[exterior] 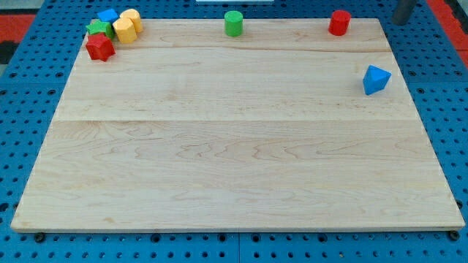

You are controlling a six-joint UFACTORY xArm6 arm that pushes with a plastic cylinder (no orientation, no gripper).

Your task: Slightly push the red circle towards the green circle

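The red circle (339, 23) is seen at the board's top edge, toward the view's right, well apart from the green circle (233, 23) at top centre. My tip (401, 20) is seen off the board beyond the top-right corner, touching nothing; as a bare rod, it has nothing to open or close. If the push is struck off-centre, the red circle could be slid off the top edge, or overshot if pushed too hard.

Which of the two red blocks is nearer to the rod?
The red circle at the board's top right, just left of my tip. The other, a red star, sits in the top-left cluster.

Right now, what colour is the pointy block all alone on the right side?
Blue. The pointy block shows clearly in the camera view.
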